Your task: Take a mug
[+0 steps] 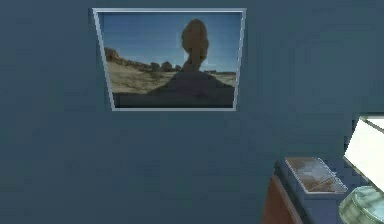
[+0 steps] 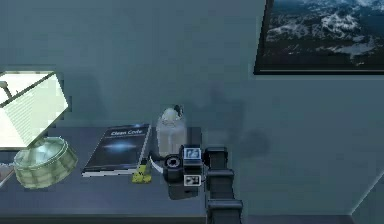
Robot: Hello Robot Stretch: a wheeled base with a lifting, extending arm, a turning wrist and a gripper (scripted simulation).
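Dark desktop (image 2: 80, 192), pale mug (image 2: 171, 133) close behind jaws, book (image 2: 118, 148) alongside

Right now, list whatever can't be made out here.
Arm side view: whether the gripper holds anything; the pale vessel stands right behind it.
Arm side view: yellow-green blob, too small to name.
Forward view: lamp, cut by the right edge.

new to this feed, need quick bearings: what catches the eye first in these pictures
The framed photo of a balanced rock on the blue wall dominates the forward view. In the arm side view a lit lamp stands at the left of the table, with a dark book and a pale vessel beside it, near the end of the dark arm. A dark framed landscape hangs at upper right.
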